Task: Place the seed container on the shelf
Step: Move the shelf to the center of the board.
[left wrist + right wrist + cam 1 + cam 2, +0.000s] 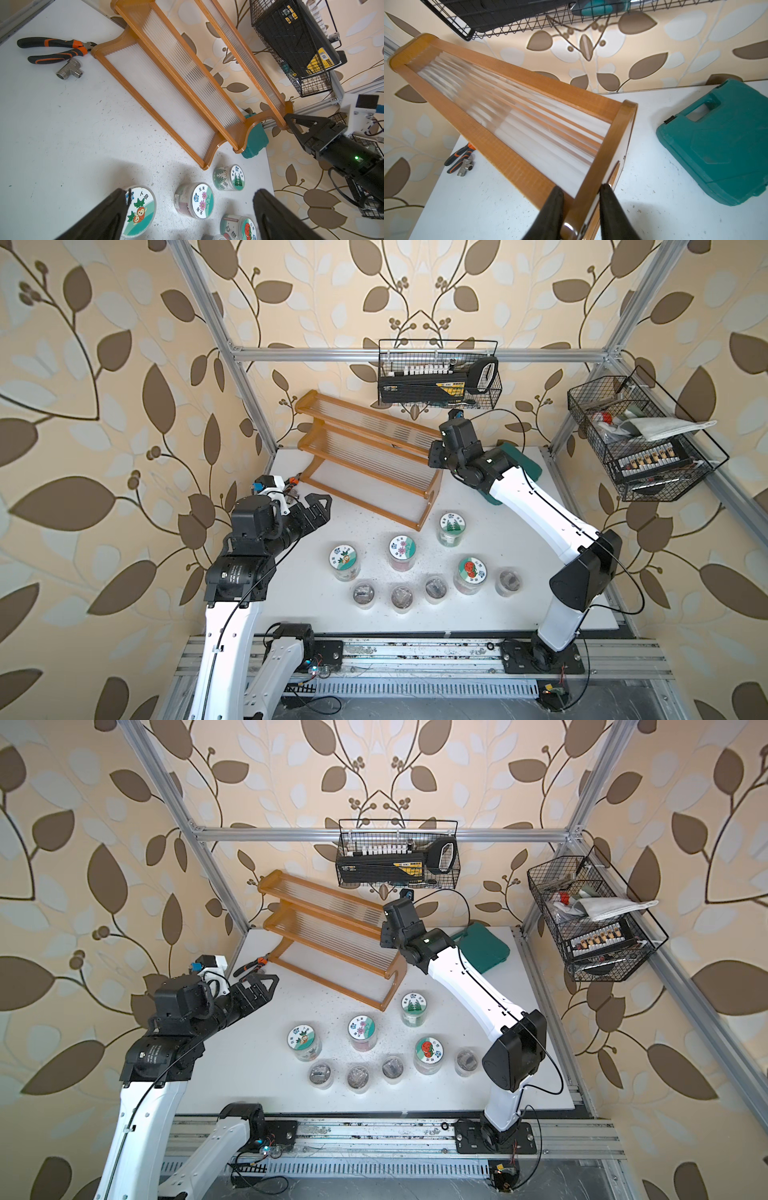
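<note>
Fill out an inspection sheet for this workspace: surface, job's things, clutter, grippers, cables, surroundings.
Surface: white table, flecked with dark specks.
Job's things: shelf stands at an angle to the back wall, tiers bare; four label-lidded jars and four clear-lidded jars stand upright on the table, none on the shelf.
Clutter: pliers and a metal tee fitting at one end of the shelf; green case at the other.
Grippers: left gripper open, empty, above the table; right gripper closing on the shelf's end frame.
Cables: black cable loops off the right wrist.
Surroundings: two wire baskets of tools hang on the frame; leaf-patterned walls.
</note>
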